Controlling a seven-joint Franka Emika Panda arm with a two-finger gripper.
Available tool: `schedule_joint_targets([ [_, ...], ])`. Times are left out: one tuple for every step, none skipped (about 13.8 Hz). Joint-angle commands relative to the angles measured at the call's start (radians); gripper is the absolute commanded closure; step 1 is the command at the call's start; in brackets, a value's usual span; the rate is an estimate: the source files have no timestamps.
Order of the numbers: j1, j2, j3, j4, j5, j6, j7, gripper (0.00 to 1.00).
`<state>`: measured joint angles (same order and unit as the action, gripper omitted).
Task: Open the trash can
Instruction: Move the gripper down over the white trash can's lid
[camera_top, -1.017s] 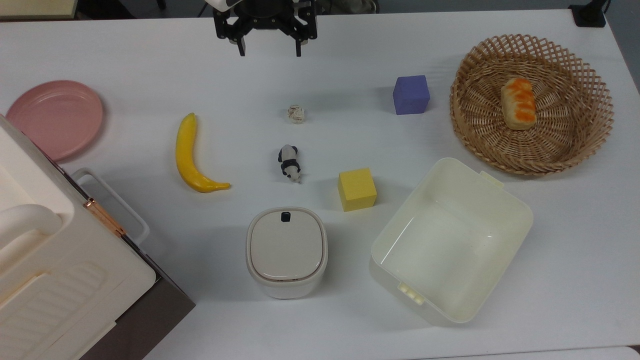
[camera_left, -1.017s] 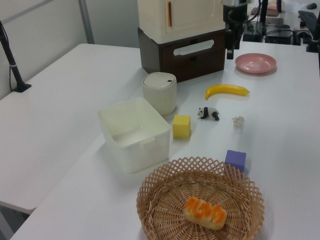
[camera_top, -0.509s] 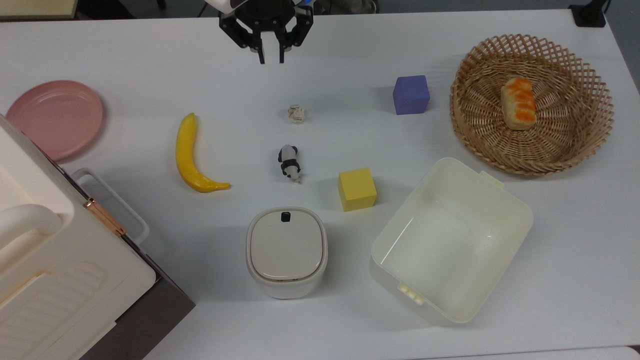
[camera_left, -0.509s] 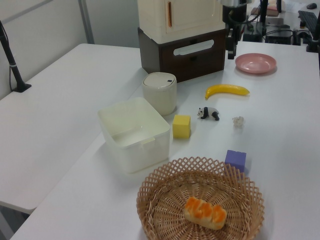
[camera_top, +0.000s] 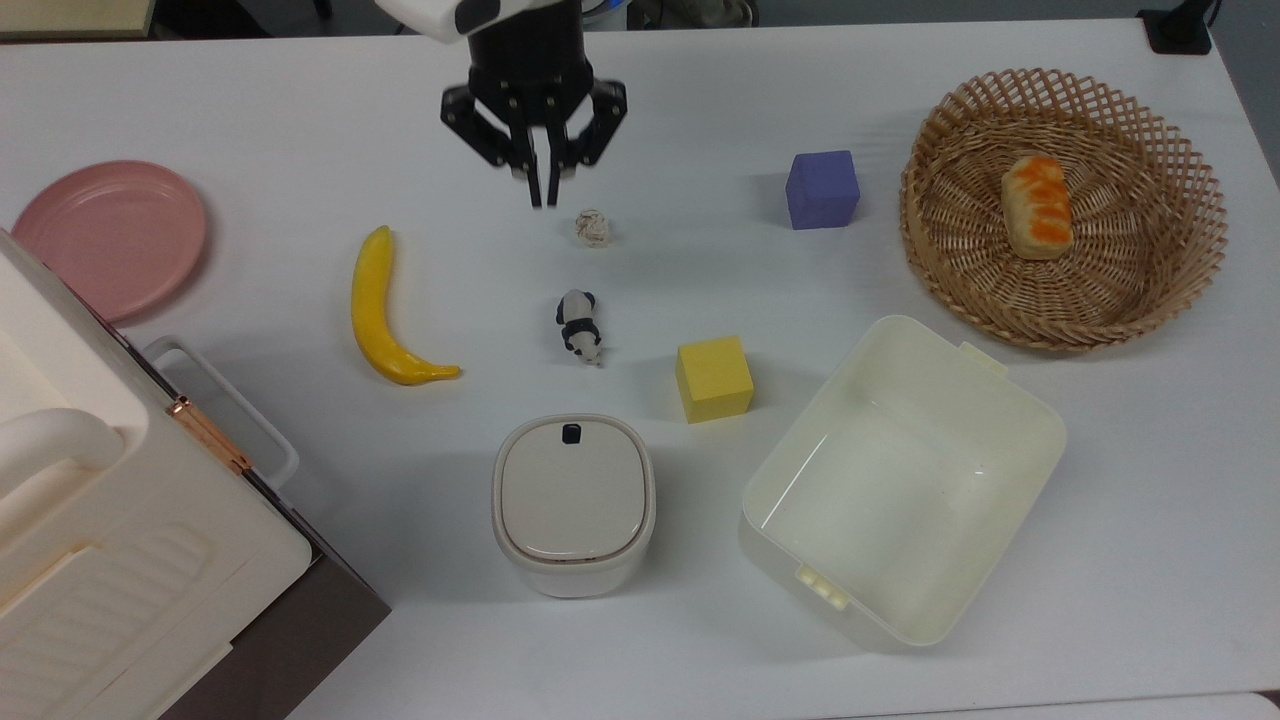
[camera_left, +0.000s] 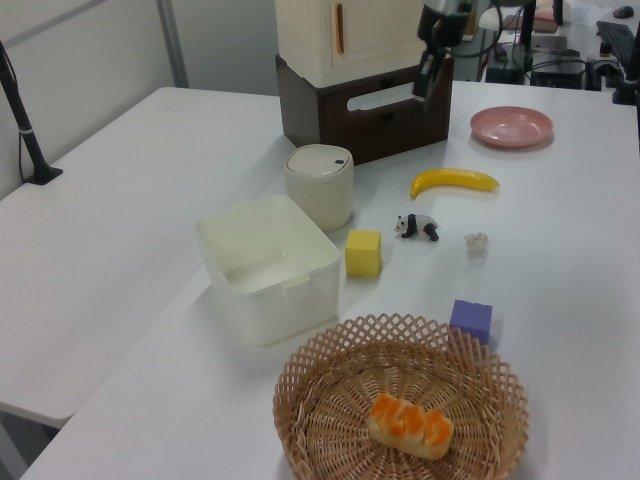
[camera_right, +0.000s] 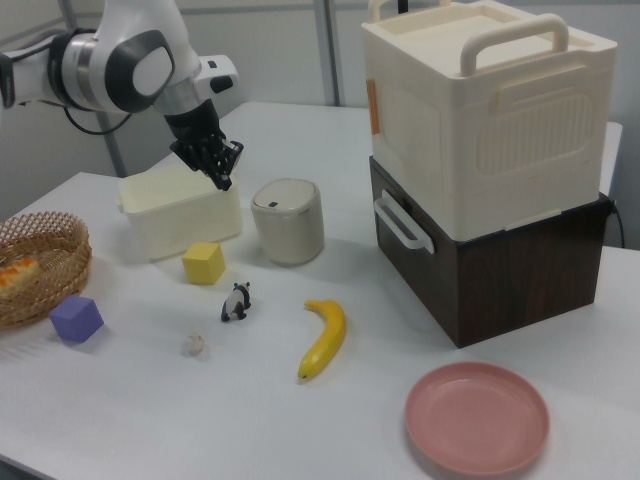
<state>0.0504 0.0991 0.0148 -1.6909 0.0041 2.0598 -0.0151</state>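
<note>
Worktop (camera_top: 200, 90) surface, white and wide, is carrying everything here. At the top view's lower left a big white case with a handle (camera_top: 90, 520) is sitting on a dark brown cabinet (camera_right: 500, 270). At the top view's upper right a wicker basket (camera_top: 1180, 270) is holding a piece of toy bread (camera_top: 1037, 205), and below it a lidless cream tub (camera_top: 900, 480) is lying empty.

At the top view's bottom centre the trash can (camera_top: 573, 505) is standing upright, its beige-grey lid (camera_top: 572, 495) lying flat and shut, with the small dark button (camera_top: 571, 433) at the lid edge nearest the middle of the frame. A pink plate (camera_top: 110, 235) is resting at the top view's left edge, a banana (camera_top: 383, 315) to its right, then a yellow cube (camera_top: 713, 378), a purple cube (camera_top: 822, 189), a panda figure (camera_top: 579, 325) and a crumpled paper ball (camera_top: 592, 228).

At the top view's upper centre the claw (camera_top: 543, 195) is hanging above the worktop with its fingers pressed together and pinching nothing, just beside the paper ball and well apart from the trash can.

Judging by this, the approach is the step in hand: nothing is being touched. The next move is calling for travel over the panda figure towards the frame's bottom, then a descent so that the joined fingertips are pressing squarely on the button, without knocking the light bin aside.
</note>
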Motion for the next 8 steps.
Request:
schedule_joint_targets([
  [0.031,0.069,-0.012,0.02,0.014,0.153,0.003,0.91],
  [0.034,0.117,-0.012,0.063,0.011,0.173,0.039,0.91],
  [0.035,0.149,-0.012,0.092,0.01,0.19,0.056,0.91],
  [0.037,0.201,-0.013,0.126,0.008,0.213,0.063,0.91],
  [0.039,0.244,-0.012,0.158,0.002,0.226,0.066,0.91],
  [0.039,0.287,-0.012,0.187,-0.004,0.238,0.079,0.91],
  [0.039,0.325,-0.012,0.213,-0.021,0.256,0.107,0.91],
  [0.039,0.355,-0.012,0.232,-0.042,0.282,0.139,0.91],
])
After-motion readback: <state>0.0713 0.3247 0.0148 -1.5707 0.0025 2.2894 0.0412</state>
